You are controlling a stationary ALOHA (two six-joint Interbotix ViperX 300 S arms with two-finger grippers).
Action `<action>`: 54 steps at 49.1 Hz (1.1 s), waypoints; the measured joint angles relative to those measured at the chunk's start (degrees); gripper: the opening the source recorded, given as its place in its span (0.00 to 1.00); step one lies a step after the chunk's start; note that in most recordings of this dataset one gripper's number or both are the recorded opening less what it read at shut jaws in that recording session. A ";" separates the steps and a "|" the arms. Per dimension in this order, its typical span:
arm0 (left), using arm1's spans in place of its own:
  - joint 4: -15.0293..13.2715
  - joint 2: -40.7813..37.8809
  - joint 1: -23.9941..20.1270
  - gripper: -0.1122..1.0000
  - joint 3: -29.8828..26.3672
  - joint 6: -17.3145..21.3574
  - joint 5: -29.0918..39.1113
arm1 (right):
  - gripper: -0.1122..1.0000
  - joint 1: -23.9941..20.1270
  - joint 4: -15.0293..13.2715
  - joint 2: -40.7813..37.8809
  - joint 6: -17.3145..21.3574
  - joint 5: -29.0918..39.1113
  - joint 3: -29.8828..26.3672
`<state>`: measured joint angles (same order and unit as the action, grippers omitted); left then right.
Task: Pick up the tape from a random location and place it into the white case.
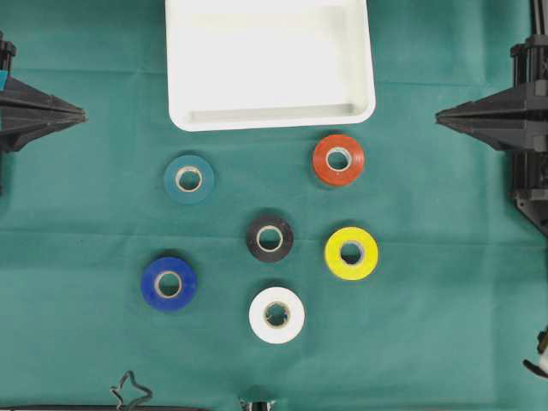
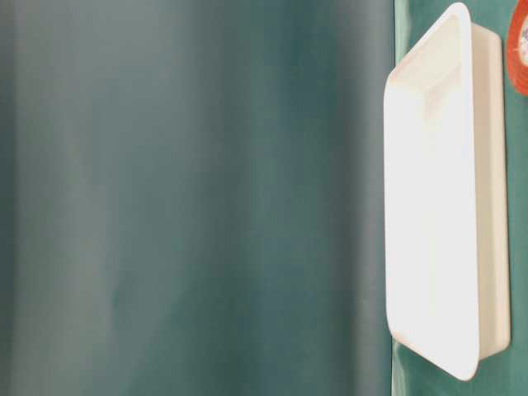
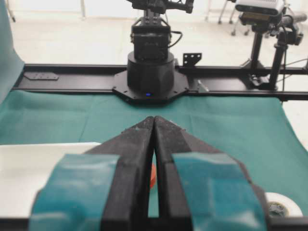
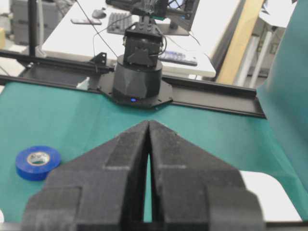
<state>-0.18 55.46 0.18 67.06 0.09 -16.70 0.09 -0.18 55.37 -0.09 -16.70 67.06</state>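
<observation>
Six tape rolls (image 1: 270,237) below white case (image 1: 271,118) (both claws closed).

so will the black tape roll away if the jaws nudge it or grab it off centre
Probably not: the black tape lies flat on its side on the green cloth, so a nudge would likely slide it. It looks like a stiff ring, likely light. The cloth may drag or bunch slightly.

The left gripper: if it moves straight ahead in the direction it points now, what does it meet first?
Probably nothing on the table. The left gripper, shut, points level across the cloth toward the right gripper, passing just below the white case and above the tape rolls.
</observation>
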 measured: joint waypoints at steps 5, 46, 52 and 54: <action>0.00 -0.62 -0.09 0.12 -0.44 0.70 3.34 | 0.11 0.09 0.00 -0.26 -0.26 1.93 -0.53; 0.00 -3.87 -0.26 0.99 -1.41 0.79 5.63 | 0.93 3.69 0.09 -4.75 0.88 15.91 -6.15; -0.09 -3.96 -0.18 0.99 -1.41 0.79 5.63 | 0.92 3.69 0.18 -4.92 0.88 14.94 -6.15; 0.00 -3.87 -0.26 0.99 -1.41 0.79 5.63 | 0.93 3.69 0.18 -4.83 0.88 14.85 -6.15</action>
<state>-0.18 51.59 -0.09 65.65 0.88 -11.07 3.78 0.00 50.54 0.79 -1.85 60.91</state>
